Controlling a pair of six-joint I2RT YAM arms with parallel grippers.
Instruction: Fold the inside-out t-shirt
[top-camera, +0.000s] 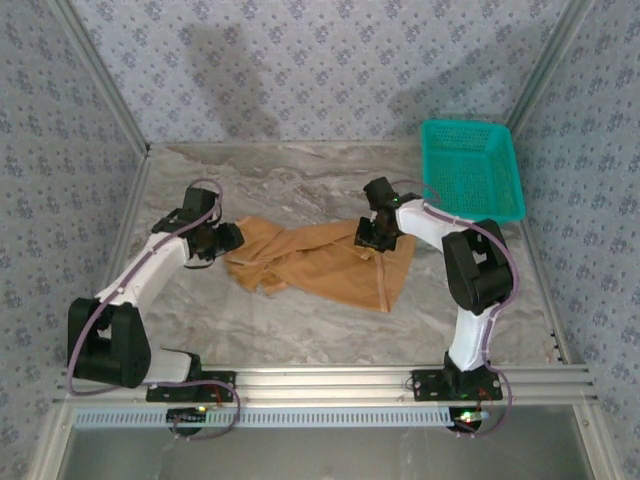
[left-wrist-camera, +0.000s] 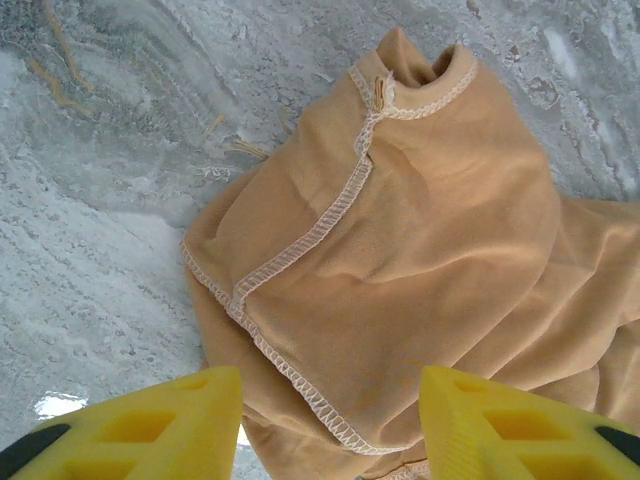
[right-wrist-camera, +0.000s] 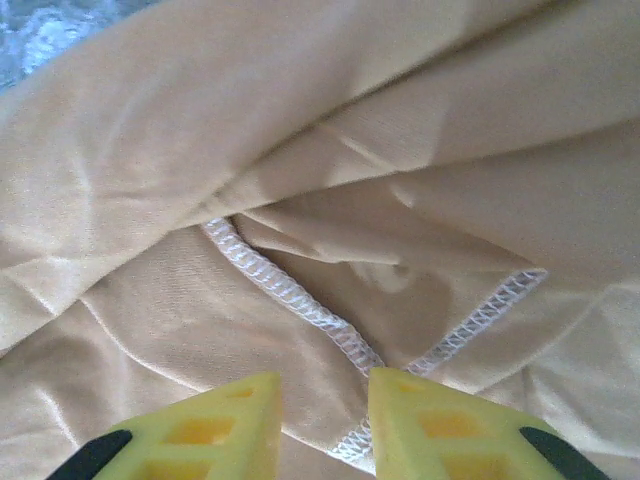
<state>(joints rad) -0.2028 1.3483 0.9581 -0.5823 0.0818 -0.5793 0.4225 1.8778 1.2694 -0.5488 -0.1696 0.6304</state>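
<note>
lab test booth: wallpapered panels (top-camera: 320, 60), aluminium rail (top-camera: 330, 380), marble tabletop (top-camera: 300, 330)

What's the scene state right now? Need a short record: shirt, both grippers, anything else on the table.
shirt: tan t-shirt, crumpled on the marble table, inside out, not yet folded
left gripper: open, at the shirt's left end
right gripper: jaws narrow, white seam running between them; grip unclear
other: green basket at the far right corner, apart from the shirt
</note>
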